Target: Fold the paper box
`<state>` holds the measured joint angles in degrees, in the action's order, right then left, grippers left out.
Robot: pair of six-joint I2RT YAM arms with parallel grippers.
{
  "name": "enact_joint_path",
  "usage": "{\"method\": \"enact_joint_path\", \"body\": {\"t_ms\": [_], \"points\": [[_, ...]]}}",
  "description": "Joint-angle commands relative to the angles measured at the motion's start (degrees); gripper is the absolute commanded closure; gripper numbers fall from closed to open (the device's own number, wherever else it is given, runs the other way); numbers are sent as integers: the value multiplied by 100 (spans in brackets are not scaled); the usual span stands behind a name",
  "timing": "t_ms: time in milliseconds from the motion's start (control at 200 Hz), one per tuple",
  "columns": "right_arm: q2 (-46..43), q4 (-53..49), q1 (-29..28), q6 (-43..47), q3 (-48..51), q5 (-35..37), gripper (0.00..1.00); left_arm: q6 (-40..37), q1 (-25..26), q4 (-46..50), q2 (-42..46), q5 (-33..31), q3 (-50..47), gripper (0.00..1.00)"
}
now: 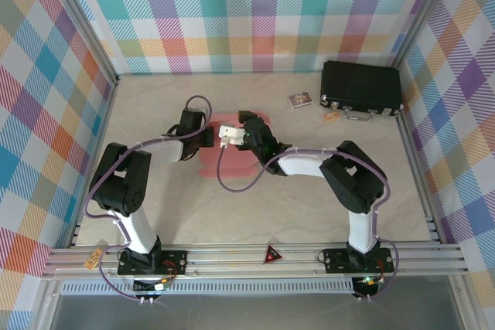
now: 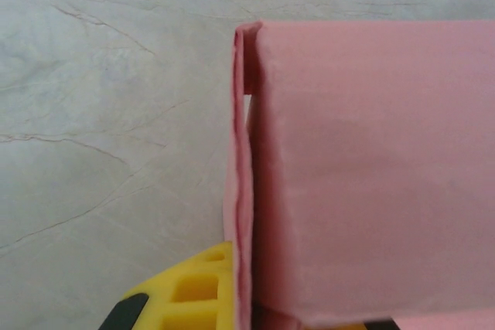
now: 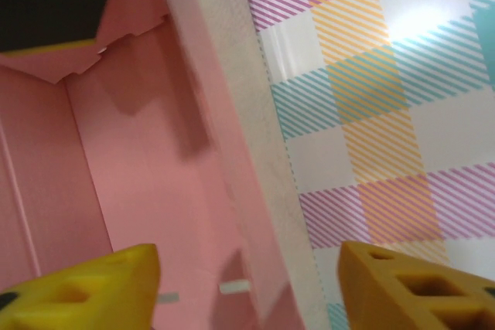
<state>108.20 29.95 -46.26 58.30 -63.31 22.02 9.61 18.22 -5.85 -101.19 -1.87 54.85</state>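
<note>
You are working with the paper box (image 1: 226, 161) lying mid-bench (image 1: 255, 218), between the two arms, where both can reach its side walls. Your right fingers (image 3: 85, 295) are standing apart, straddling a raised pink wall with the box's inside to their left, probably so they can steady that wall or press it upright. Your left fingers (image 2: 193, 293) are sitting at the box's end, where a flap is doubling over the wall edge. One yellow finger is showing beside the card and the other is mostly covered, but they are most likely gripping the card. That fold is looking only partly tucked.
</note>
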Motion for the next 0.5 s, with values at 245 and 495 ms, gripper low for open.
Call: {"method": "enact_joint_path", "body": {"t_ms": [245, 495], "points": [[-1275, -1092, 800, -2488, 233, -891, 31, -168, 59, -78, 89, -188, -27, 100], [-1347, -2186, 2143, -3844, 8, -2280, 38, -332, 59, -369, 38, 58, -57, 100]]}}
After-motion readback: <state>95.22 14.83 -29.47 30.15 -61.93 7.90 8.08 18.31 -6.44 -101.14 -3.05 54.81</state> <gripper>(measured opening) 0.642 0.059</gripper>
